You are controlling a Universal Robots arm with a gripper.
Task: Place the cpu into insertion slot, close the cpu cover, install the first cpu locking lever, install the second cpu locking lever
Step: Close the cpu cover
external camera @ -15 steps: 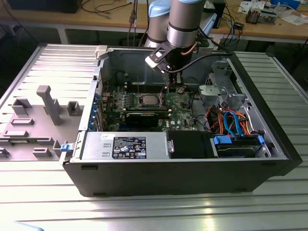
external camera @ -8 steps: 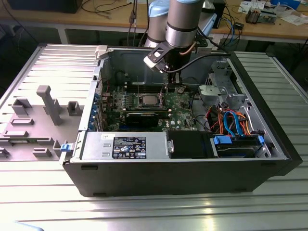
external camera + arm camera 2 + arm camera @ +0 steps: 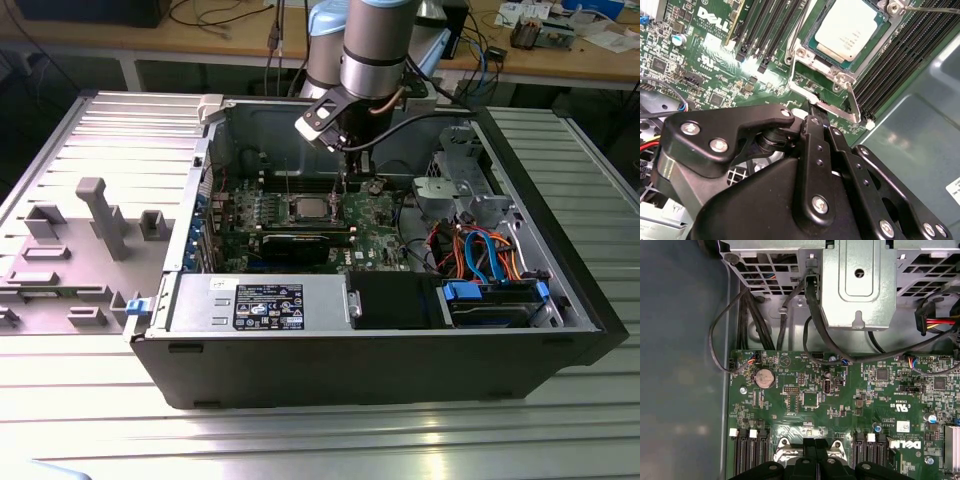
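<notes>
Cpu (image 3: pixel 850 29): one, flat square, pale silver-grey top. Seated in the single insertion slot (image 3: pixel 801 52), mid-motherboard. One cpu cover (image 3: pixel 840 76) frames it. Gripper (image 3: pixel 816 114): fingers pressed together, just beside the slot.

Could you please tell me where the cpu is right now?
In the second wrist view the cpu sits in the insertion slot, between the two banks of memory slots, just beyond the gripper.

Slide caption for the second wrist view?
Gripper at a corner of the insertion slot, cpu seated inside the cpu cover, memory slots on both sides.
</notes>
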